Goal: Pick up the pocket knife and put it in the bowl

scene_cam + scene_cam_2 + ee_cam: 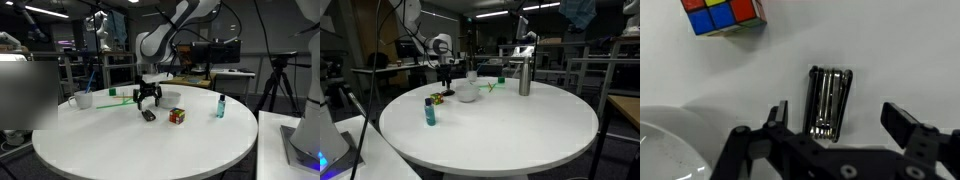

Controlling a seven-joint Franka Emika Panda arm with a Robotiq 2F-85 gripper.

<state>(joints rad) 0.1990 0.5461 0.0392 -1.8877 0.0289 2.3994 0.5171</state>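
Hovering black two-finger gripper [835, 110] above small dark folding pocket knife [828, 101], with jaws spread wide and gripping nothing. Looks like pre-grasp step. — A

Knife location? — B

Lying flat on round white table [120, 145], between the fingers in wrist view, near multicoloured puzzle cube [724, 14] and close to small round white bowl [670, 140]. Not in bowl yet. — A

Next? — B

Probably dropping straight down, straddling the long sides, closing, lifting, then carrying over to bowl. Thin and low, so needs fingertips almost at tabletop. — A

Counts? — B

Counting one knife, one bowl, one cube, one teal bottle [220, 106], one white cup with blue item [85, 99], one tall metal flask [524, 75]. One gripper. — A
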